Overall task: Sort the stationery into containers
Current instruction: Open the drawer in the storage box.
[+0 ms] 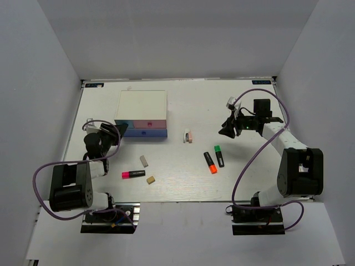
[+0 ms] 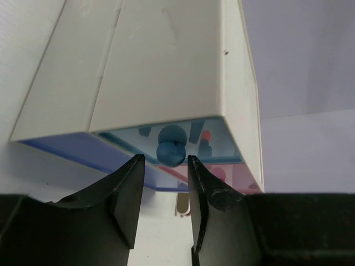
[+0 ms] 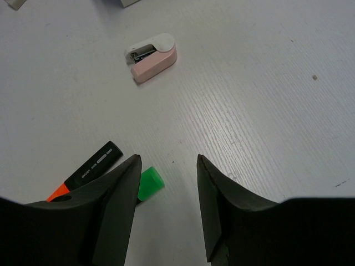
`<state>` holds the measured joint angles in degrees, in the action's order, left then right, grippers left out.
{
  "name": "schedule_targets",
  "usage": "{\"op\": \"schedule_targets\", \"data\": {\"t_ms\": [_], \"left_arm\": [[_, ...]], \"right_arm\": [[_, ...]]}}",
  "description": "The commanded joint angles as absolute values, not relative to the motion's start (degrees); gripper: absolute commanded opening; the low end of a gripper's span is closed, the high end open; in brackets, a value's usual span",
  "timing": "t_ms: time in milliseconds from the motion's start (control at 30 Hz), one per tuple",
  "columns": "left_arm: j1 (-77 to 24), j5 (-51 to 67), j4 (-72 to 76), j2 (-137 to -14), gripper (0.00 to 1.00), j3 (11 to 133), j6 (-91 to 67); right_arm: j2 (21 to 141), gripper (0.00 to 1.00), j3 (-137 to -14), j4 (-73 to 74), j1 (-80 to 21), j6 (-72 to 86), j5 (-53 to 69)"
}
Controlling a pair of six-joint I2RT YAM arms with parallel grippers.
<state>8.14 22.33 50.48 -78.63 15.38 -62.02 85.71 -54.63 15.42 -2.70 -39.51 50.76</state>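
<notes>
The drawer box has a white top, with a pink front above a blue front. My left gripper is open at its left front corner. In the left wrist view the gripper has its tips just short of the blue knob, one on each side. My right gripper is open and empty above the table. In its wrist view the gripper hangs over a green-capped highlighter, next to an orange-capped one. A white-pink stapler lies beyond.
On the table lie a pink-capped highlighter, a white eraser, a tan eraser, the orange-capped highlighter, the green-capped one and the white-pink stapler. Grey walls enclose the table on three sides.
</notes>
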Motion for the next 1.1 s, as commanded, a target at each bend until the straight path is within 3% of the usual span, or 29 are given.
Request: {"op": "schedule_targets", "data": {"t_ms": [0,433,533,667,733,1067], "left_arm": [[8.96,22.76,54.23,-78.57,0.47,17.49,-62.40],[8.96,21.62,53.61,-80.59,0.53,18.72,-62.40],[8.96,21.62,54.14,-81.99,0.43,19.34,-62.40],[8.96,22.76,54.67,-82.53,0.22,19.34,-62.40],[8.96,22.76,54.67,-81.92,0.16,18.81,-62.40],[8.96,25.58,49.23,-71.21,0.10,10.38,-60.56]], "right_arm": [[86.31,0.51,-56.42,16.35,-2.55,-40.87,51.68],[86.40,0.51,-56.86,17.22,-2.46,-41.40,51.33],[86.57,0.51,-56.87,17.31,-2.55,-41.57,51.07],[86.31,0.51,-56.78,17.32,-2.46,-41.66,51.07],[86.22,0.51,-56.69,17.49,-2.55,-41.66,51.15],[86.57,0.51,-56.60,17.67,-2.64,-41.92,51.15]]}}
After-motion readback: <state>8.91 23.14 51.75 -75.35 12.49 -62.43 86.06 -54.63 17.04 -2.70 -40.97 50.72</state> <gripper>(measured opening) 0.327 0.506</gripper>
